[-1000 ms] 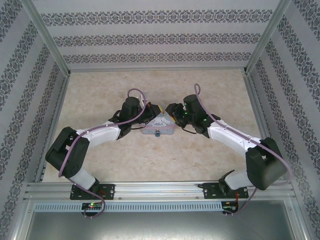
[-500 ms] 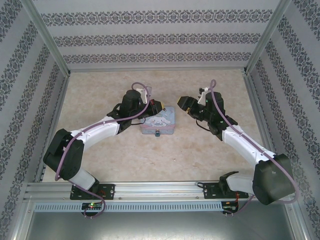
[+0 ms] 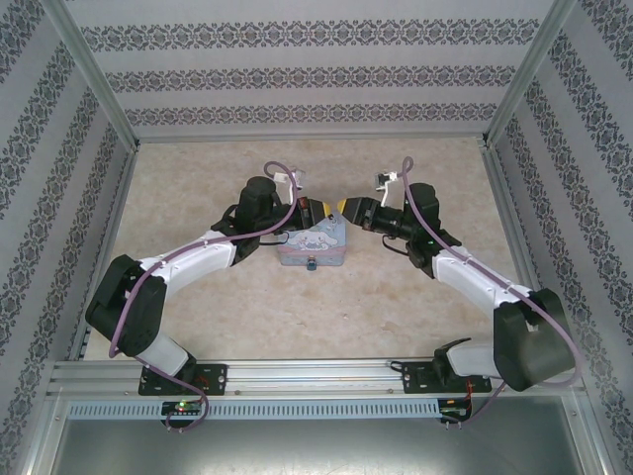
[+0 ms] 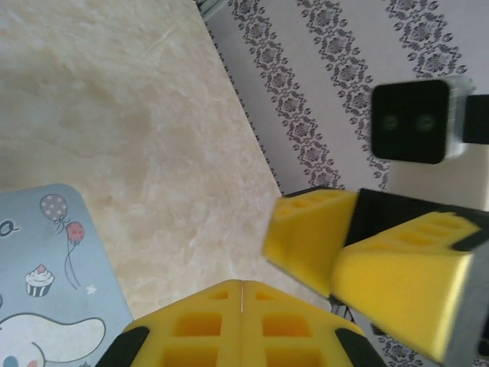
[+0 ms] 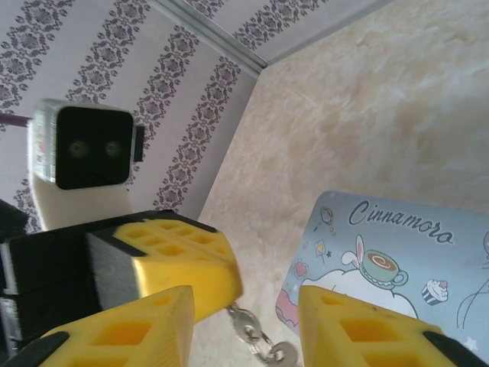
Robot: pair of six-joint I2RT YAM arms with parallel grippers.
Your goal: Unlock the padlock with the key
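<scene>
A light-blue cartoon tin (image 3: 312, 245) lies mid-table, and the tiny dark padlock (image 3: 311, 264) sits at its near edge. My left gripper (image 3: 320, 211) hovers over the tin's far edge. Its yellow fingers (image 4: 241, 306) are pressed together on the small silvery key (image 5: 246, 327), which dangles with ring links below the left fingers (image 5: 179, 256). My right gripper (image 3: 347, 208) faces it tip to tip. In the right wrist view the right gripper (image 5: 244, 306) is open. The key hangs between its two fingers and touches neither. The right fingers (image 4: 309, 237) show just beyond the left tips.
The tin's lid (image 5: 397, 252) lies under both grippers, and one corner of the tin (image 4: 46, 267) shows in the left wrist view. Patterned walls close in the table (image 3: 198, 178) at the back and on both sides. Marbled tabletop lies bare around the tin.
The right arm swung out to the right, then came back, so its gripper now meets the left gripper's tips with narrower jaws. The left gripper shifted slightly toward the back, still shut.
</scene>
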